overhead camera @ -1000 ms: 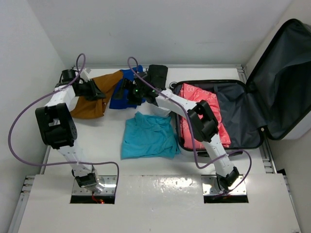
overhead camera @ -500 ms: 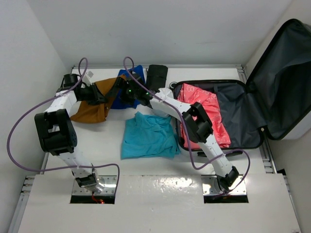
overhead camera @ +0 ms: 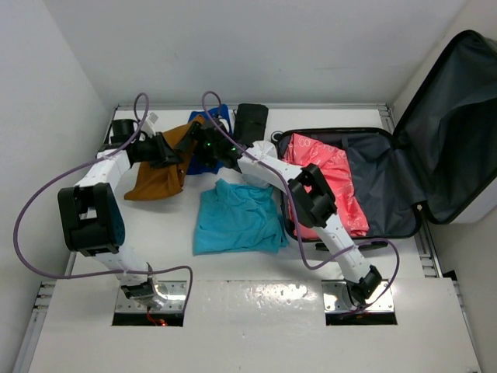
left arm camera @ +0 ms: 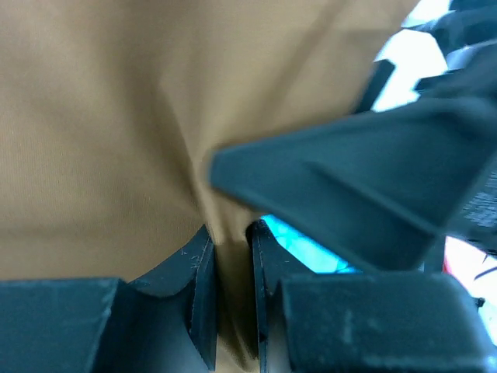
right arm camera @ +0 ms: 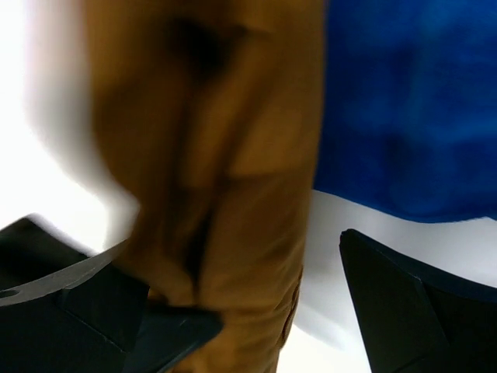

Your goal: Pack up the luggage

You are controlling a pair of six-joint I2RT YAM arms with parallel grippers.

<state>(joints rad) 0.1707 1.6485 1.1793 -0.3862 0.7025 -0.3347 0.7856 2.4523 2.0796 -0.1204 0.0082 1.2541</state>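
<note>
— 1 luggage (overhead camera: pixel 454 132), where is it?
— On the right side, open, lid raised, a pink garment (overhead camera: pixel 330 183) inside.
— And the 2 grippers?
— The left gripper (overhead camera: pixel 167 151) pinches the brown garment (overhead camera: pixel 155 180); the right gripper (overhead camera: pixel 198 144), just beside, has jaws apart.

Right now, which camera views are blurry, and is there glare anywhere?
Top external: sharp and evenly lit, with glare on the glossy white base plate. Left wrist: brown garment soft, too close to focus; upper right corner blown out. Right wrist: worst, brown garment and blue garment smeared; left edge washed out white.
</note>
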